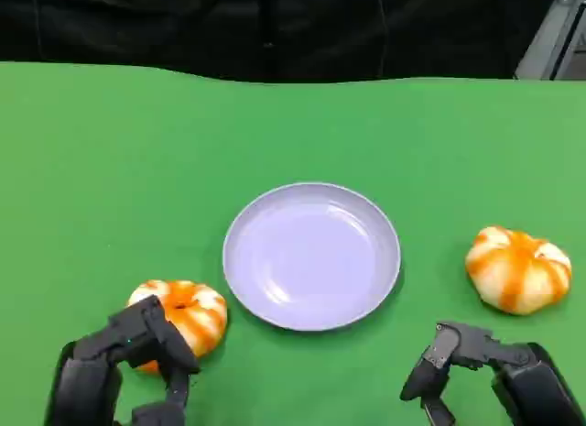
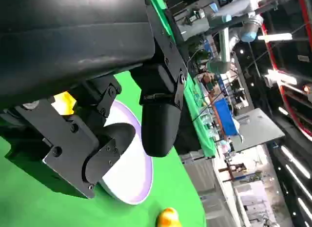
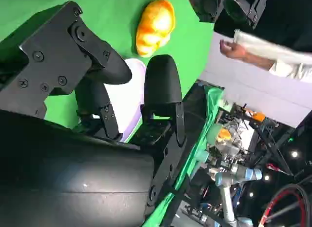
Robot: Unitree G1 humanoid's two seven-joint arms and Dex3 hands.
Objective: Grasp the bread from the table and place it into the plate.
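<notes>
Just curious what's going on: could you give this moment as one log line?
plate: bare | left bread: on table, left hand at it | right bread: untouched | right hand: nearly shut

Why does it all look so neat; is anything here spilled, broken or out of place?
Nothing stands out. The plate sits flat and bare on the green table, with one bread roll by the left hand and another bread roll beyond the right hand. Both rolls look whole, and neither hand holds anything.
</notes>
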